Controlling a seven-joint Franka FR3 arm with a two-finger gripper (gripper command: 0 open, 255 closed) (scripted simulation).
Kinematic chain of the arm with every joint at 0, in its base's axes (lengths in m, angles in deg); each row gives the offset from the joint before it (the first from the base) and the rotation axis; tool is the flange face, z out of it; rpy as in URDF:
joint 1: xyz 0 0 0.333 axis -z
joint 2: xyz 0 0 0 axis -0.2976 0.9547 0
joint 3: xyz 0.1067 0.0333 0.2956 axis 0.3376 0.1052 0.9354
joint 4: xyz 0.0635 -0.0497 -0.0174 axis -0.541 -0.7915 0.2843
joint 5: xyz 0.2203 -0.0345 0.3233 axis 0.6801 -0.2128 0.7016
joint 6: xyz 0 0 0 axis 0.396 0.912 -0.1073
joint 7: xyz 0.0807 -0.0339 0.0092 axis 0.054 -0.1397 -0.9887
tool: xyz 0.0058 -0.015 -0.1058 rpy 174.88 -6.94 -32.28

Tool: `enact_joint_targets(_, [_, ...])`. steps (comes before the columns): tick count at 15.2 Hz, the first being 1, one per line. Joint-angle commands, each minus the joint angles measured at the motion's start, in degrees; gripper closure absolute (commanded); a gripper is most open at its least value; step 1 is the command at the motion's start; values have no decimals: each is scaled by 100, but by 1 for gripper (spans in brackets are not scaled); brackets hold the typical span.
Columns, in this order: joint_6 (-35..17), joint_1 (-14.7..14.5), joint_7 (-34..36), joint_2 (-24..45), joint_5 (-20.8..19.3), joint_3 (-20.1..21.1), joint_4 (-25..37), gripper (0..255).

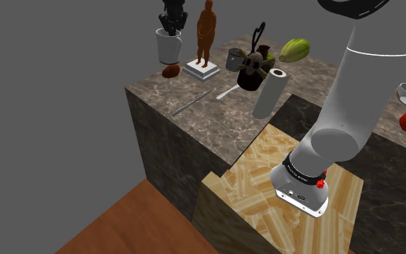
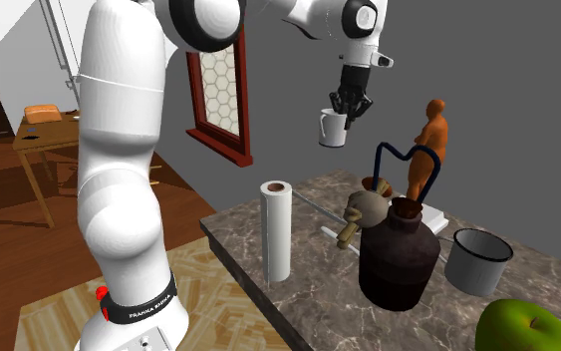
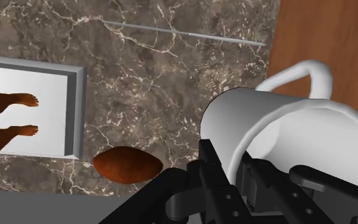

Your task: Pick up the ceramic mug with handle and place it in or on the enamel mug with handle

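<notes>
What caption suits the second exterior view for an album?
A black two-finger tool holds a white handled mug above the marble counter, apart from the grey mug.

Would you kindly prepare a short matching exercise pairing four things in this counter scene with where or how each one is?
1. white mug
2. grey mug
3. paper roll
4. brown figurine

A. stands on a pale slab
B. upright near the edge of the counter
C. hangs in the claw
D. sits beside the dark jug

Pairs: 1-C, 2-D, 3-B, 4-A

White mug (image 2: 333, 128) aloft (rim up); grey mug (image 2: 475, 264) upright
</notes>
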Motion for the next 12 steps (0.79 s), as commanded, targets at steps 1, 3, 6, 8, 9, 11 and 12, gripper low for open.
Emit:
enact_joint_targets(1, [32, 160, -252, -97, 9, -90, -73, 255])
enact_joint_targets(3, [39, 318, -501, -167, 14, -184, -147, 255])
enact_joint_targets(6, [65, 551, -876, -229, 14, -329, -199, 255])
enact_joint_targets(8, [92, 706, -1126, -242, 12, -427, -195, 255])
enact_joint_targets(9, [108, 782, -1251, -240, 10, -477, -182, 255])
enact_joint_targets(11, [145, 936, -1501, -219, 6, -576, -131, 255])
enact_joint_targets(12, [167, 1012, -1625, -199, 5, -625, -94, 255])
